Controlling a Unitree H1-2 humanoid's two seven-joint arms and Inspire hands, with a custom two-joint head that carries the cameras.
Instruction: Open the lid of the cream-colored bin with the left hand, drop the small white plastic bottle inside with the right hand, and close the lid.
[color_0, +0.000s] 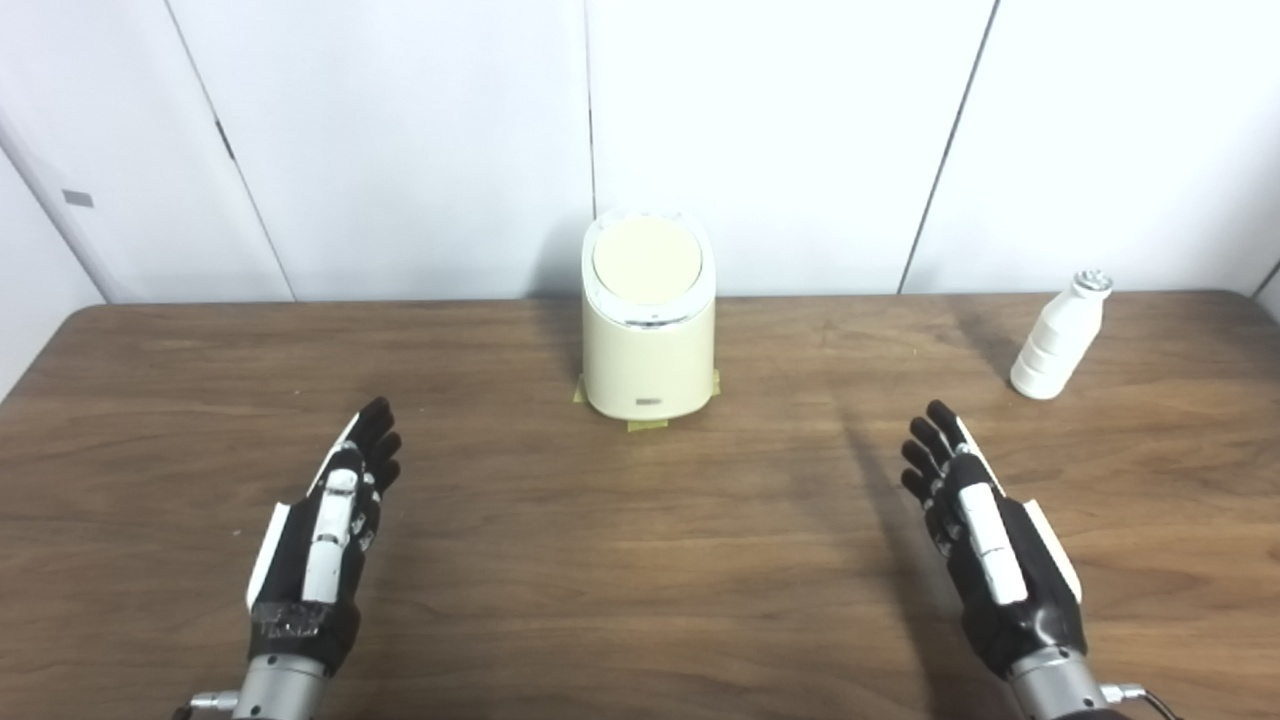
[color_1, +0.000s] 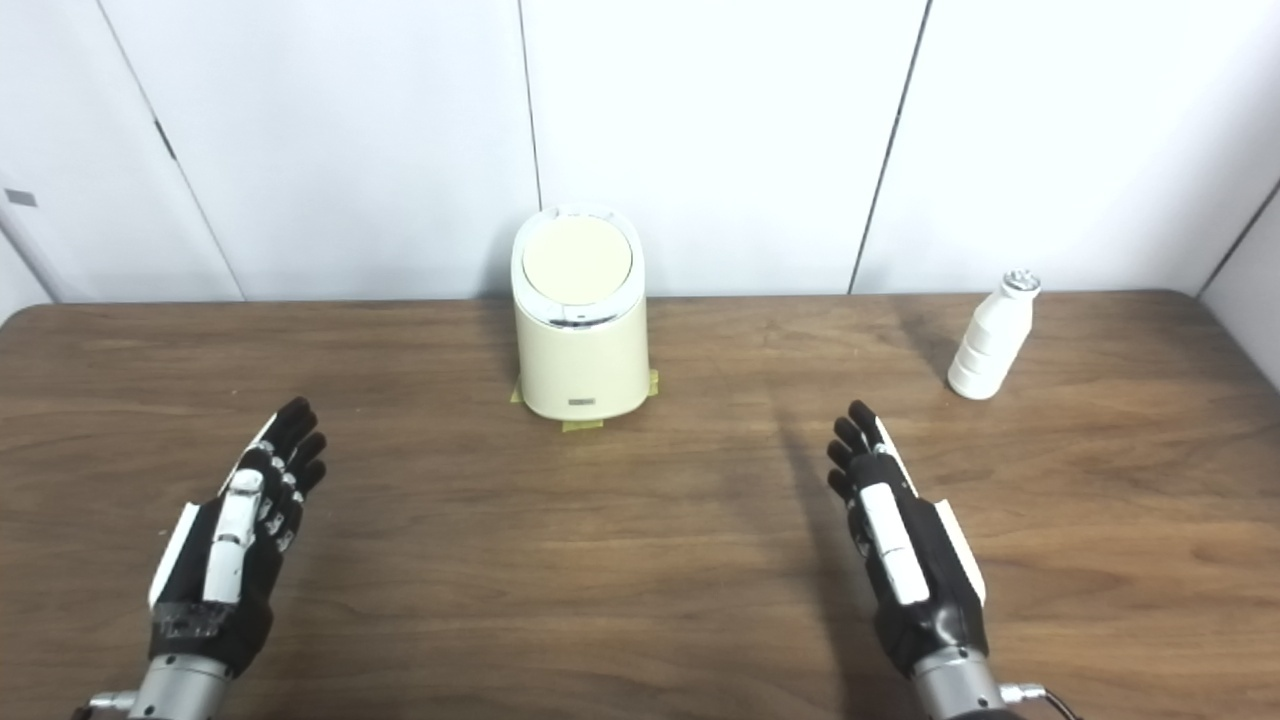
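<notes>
The cream-colored bin (color_0: 648, 340) stands at the far middle of the wooden table (color_0: 640, 560), its round lid (color_0: 647, 260) shut flat. A small white ribbed plastic bottle (color_0: 1058, 338) stands upright at the far right. My left hand (color_0: 330, 520) hovers open at the near left, fingers straight and pointing forward, well short of the bin. My right hand (color_0: 985, 535) is open at the near right, fingers stretched out, nearer to me than the bottle and a little to its left. Neither hand touches anything.
Yellow tape pieces (color_0: 648, 424) mark the bin's base on the table. White wall panels (color_0: 780, 130) rise right behind the table's far edge, close to the bin and bottle.
</notes>
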